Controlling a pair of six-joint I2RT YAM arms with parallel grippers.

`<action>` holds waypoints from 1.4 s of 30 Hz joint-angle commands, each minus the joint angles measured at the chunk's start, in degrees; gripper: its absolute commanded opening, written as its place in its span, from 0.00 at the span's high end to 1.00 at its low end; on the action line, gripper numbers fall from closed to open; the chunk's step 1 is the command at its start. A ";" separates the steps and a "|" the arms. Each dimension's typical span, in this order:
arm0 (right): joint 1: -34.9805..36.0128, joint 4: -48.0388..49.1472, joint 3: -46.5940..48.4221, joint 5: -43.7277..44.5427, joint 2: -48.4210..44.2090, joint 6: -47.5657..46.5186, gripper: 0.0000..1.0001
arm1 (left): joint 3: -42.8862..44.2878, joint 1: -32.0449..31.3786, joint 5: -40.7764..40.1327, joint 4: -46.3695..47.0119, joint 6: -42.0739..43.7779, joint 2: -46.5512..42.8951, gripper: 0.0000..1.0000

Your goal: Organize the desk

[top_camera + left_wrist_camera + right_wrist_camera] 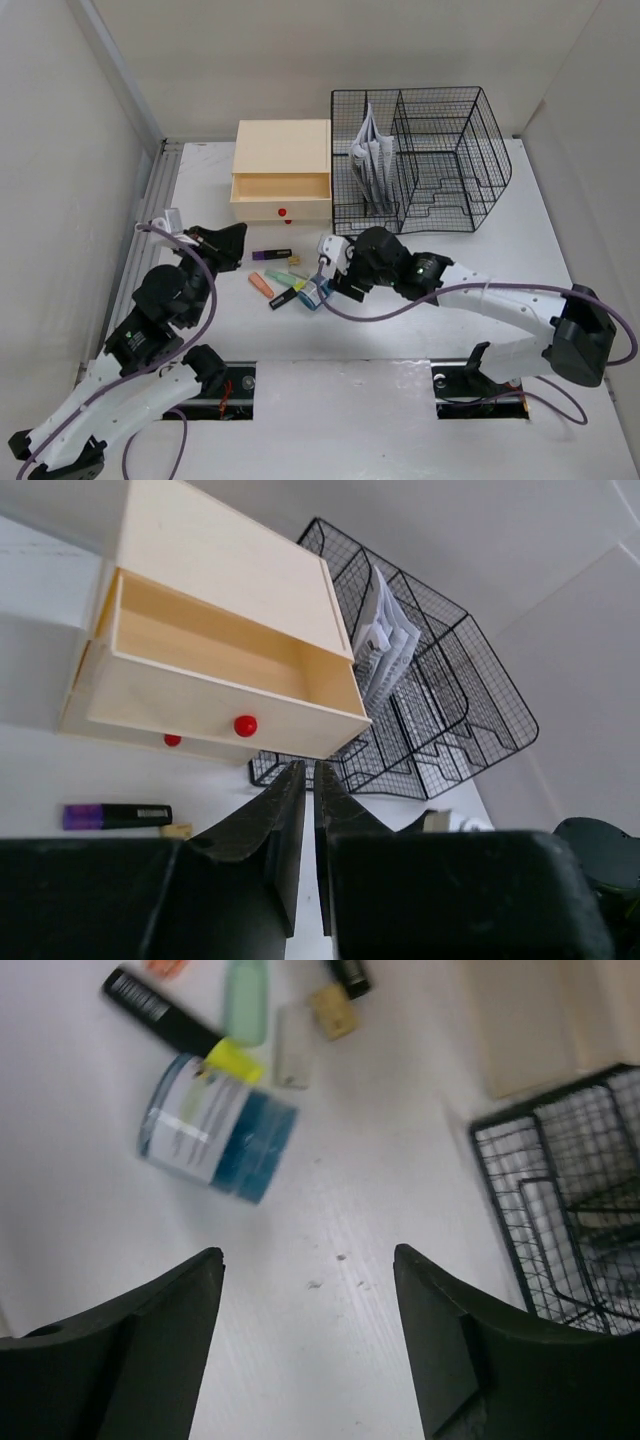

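Counter (560, 230), white and wide, fills the middle of the top view. Pens (270, 254) and a blue jar (215, 1130) lie loose at its centre, probably meant for the open drawer (280, 188) above them. The right tool (305, 1255) hangs wide over the jar, likely to take it. The left tool (310, 820) is nearly closed and empty, facing the drawer.

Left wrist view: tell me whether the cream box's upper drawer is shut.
No, the upper drawer stands pulled well out of the cream box, its inside open to view.
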 commanded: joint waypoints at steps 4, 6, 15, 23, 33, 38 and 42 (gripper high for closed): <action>-1.08 8.34 3.91 9.11 1.87 22.60 0.21 | 1.52 -0.10 -4.97 -5.95 2.89 -2.84 0.93; -1.08 6.21 7.51 7.01 6.35 29.02 0.21 | 0.21 -0.10 -4.97 -6.48 2.89 -3.53 0.93; -1.08 5.58 8.32 -0.65 11.12 39.75 0.16 | -0.85 -0.10 -7.42 -8.06 3.42 -7.05 0.93; -1.08 8.31 5.06 -2.05 12.33 41.69 0.05 | -2.08 -0.10 -8.57 -8.68 3.42 -8.72 0.93; 5.51 8.84 6.90 3.99 18.04 39.32 0.04 | -2.61 -0.10 -8.57 -8.68 3.42 -9.25 0.93; 7.44 8.84 7.96 9.78 20.51 38.09 0.04 | -2.61 -0.10 -8.05 -8.68 3.42 -9.78 0.93; 7.45 8.84 8.49 12.26 20.52 36.78 0.04 | -3.13 -0.10 -8.05 -8.15 3.94 -10.92 0.93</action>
